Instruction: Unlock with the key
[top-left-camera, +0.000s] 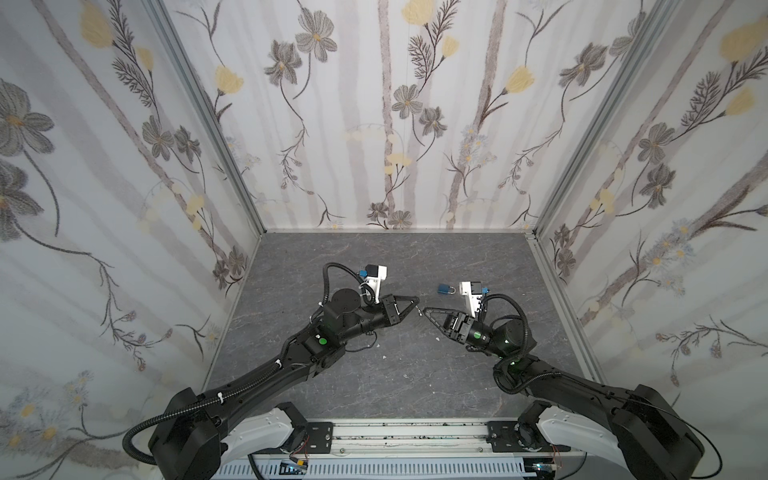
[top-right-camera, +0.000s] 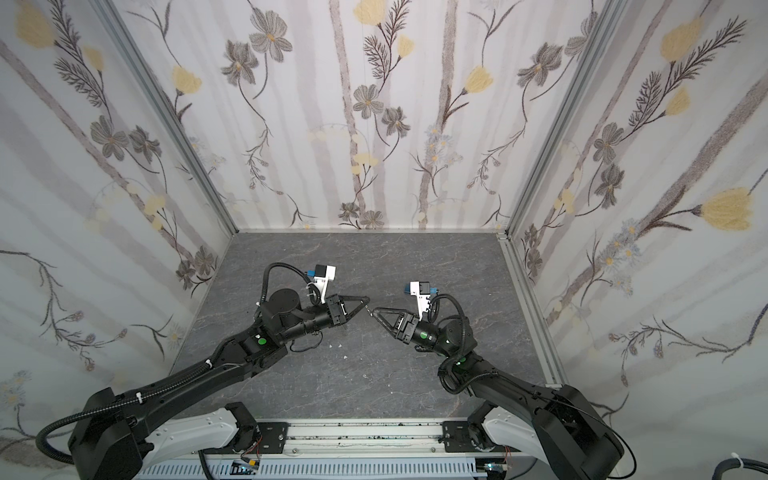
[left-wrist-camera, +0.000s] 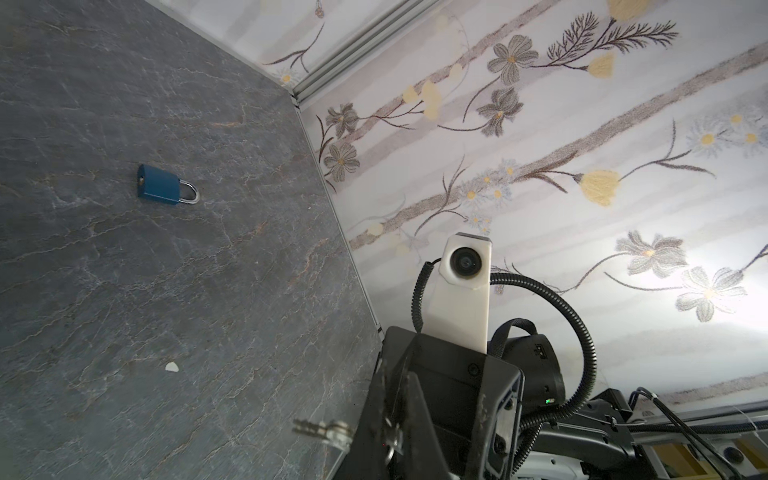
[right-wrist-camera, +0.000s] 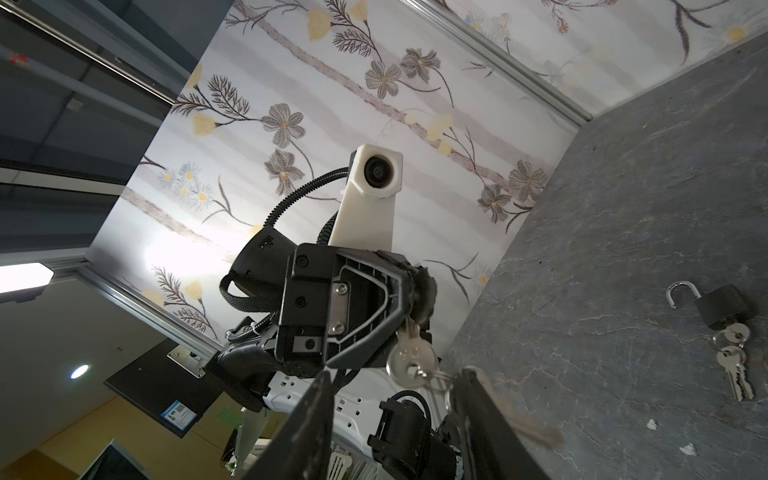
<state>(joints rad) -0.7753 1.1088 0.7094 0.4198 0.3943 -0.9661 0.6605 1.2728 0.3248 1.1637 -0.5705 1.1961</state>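
I have the left gripper (top-left-camera: 417, 300) pinching the key (right-wrist-camera: 410, 360), the right gripper (top-left-camera: 427, 310) spread just beside it, the blue padlock (top-left-camera: 446, 288) lying apart.

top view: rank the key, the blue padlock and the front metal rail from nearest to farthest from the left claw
1. key: pinched in the left claw itself, at its tip, mid-scene.
2. blue padlock: lying flat, right of the claw and a little farther back.
3. front metal rail: along the near edge between the arm bases, plainly the farthest.
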